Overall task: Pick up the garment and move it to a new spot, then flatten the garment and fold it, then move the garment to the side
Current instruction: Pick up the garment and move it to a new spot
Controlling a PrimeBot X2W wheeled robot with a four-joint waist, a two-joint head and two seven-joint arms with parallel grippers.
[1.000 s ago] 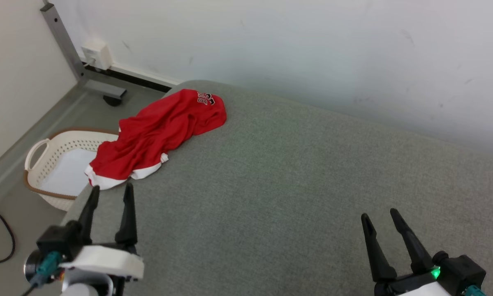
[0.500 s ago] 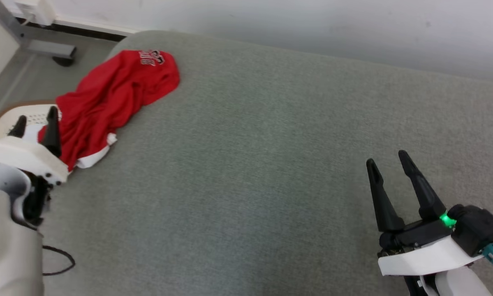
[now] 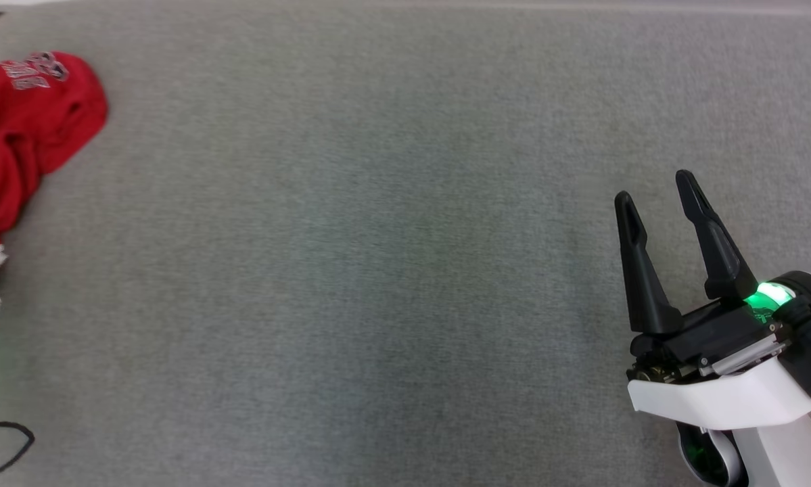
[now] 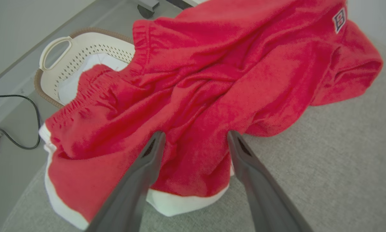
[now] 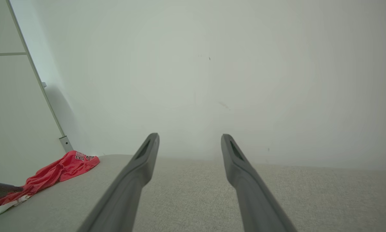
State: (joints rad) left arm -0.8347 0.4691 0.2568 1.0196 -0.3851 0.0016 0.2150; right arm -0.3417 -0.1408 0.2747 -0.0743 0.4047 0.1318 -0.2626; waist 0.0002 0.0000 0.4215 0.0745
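The garment [image 3: 26,128] is red with white trim and a lettered patch. It lies crumpled at the far left corner of the grey padded surface [image 3: 378,270]. In the left wrist view the garment [image 4: 228,64] spreads wide, and my left gripper [image 4: 196,135] is open just over its white-trimmed end, with red cloth showing between the fingertips. I cannot tell whether they touch it. My right gripper [image 3: 653,185] is open and empty above the right side of the surface, far from the garment [image 5: 51,174].
A white perforated laundry basket [image 4: 61,54] stands on the floor just past the surface's left edge, under the garment's overhang. A black cable [image 4: 25,106] lies on the floor beside it. A pale wall [image 5: 212,80] rises behind the surface.
The head camera has swung down and to the right, so the garment now sits at the picture's left edge. My left gripper has moved forward to the garment's trimmed end. Both grippers stay open.
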